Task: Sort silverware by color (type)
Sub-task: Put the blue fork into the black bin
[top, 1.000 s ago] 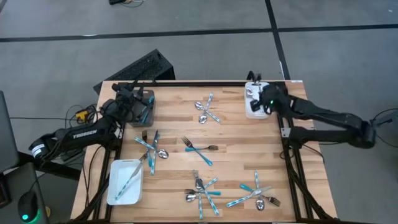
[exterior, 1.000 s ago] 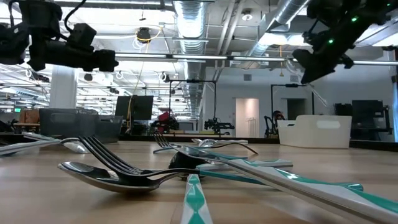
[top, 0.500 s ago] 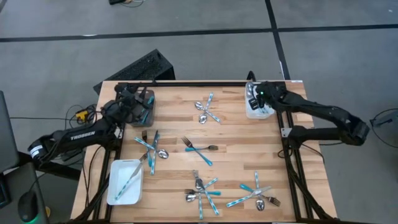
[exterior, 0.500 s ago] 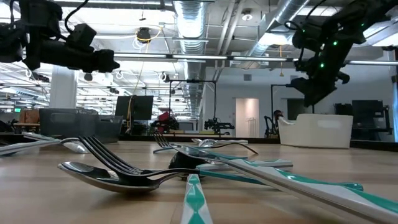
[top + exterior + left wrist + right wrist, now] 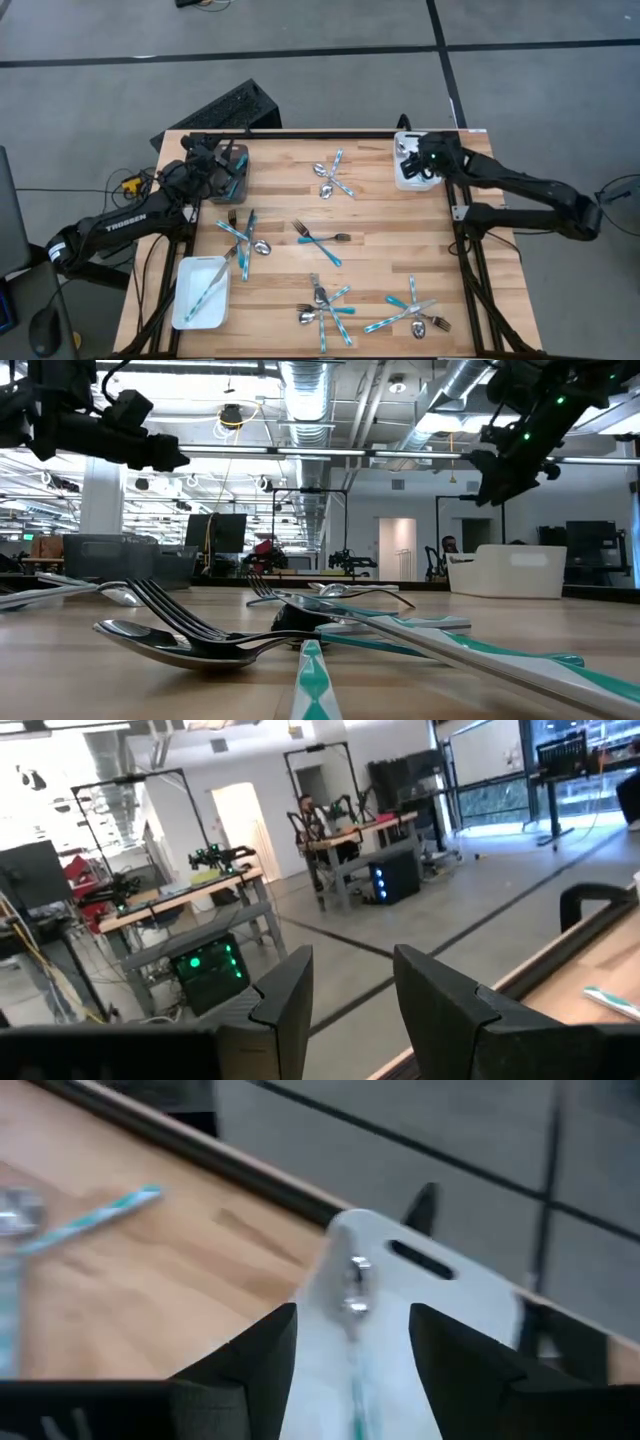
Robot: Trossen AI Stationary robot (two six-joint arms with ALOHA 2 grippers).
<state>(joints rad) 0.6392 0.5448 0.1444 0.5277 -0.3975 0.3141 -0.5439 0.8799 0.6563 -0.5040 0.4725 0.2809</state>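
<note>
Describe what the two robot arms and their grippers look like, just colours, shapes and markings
Both arms are dark, nearly black, built of slim jointed segments. The left arm carries white lettering along one link. The right arm shows small green lights near its wrist. The left gripper and the right gripper each end in two broad, flat, angular dark fingers.

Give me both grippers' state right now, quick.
Left gripper: jaws open, holding nothing, raised over the dark grey tray.
Right gripper: jaws open, empty, above the white tray holding a spoon.
</note>
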